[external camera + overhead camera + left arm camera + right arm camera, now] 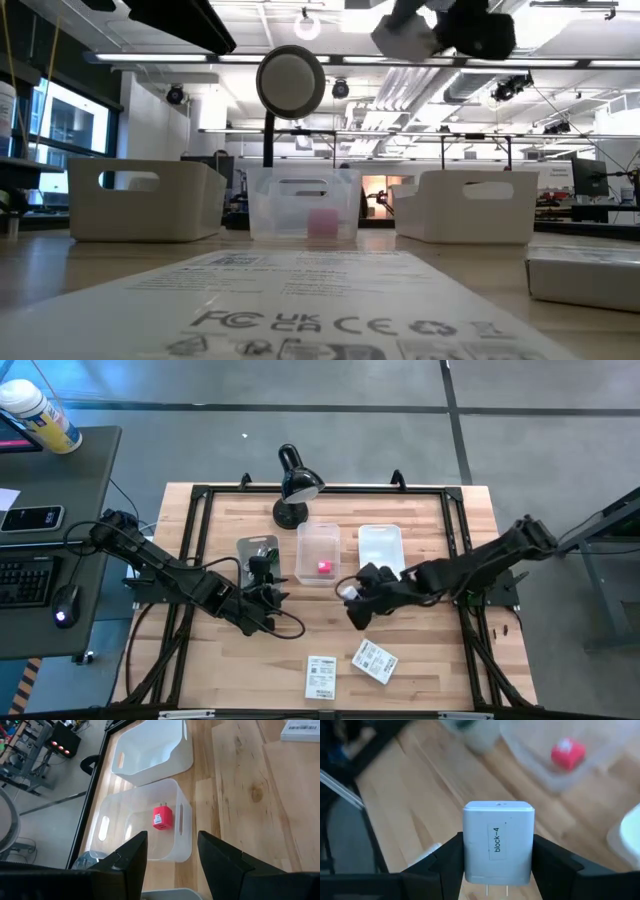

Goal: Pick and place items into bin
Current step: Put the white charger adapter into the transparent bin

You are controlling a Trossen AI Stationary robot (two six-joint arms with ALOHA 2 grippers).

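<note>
- On the left of the bench (420,660) your left end effector (262,603) is raised with its fingers (131,857) spread and nothing between them. It is just beside the clear bin (318,552), and its own dark cord loops near it in the air.
- The grey tray (258,550) with dark parts stands left of the clear bin. I cannot tell what exactly is inside it.
- In the clear bin the pink cube (162,816) already lies flat on the floor, with its two small prongs toward the white bin (150,745).
- The two packets (320,678) and (375,661) lie flat near the front edge. I judge them light and thin, so you take them by a short edge. The first packet has its long axis front to back; the second is turned at an angle.
- Your right end effector (352,593) is pinching the white block (499,842) above the bench, near the right front of the clear bin.
- The block looks stiff, light and smooth, so it may slip. The fingers hold it on two opposite flat sides, which I think is the good place.
- Its prongs point back toward the wrist, and the label "block-4" runs along its long axis, away from the wrist.
- The white bin (380,546) stands to the right of the clear one; in the top view it appears to hold nothing.
</note>
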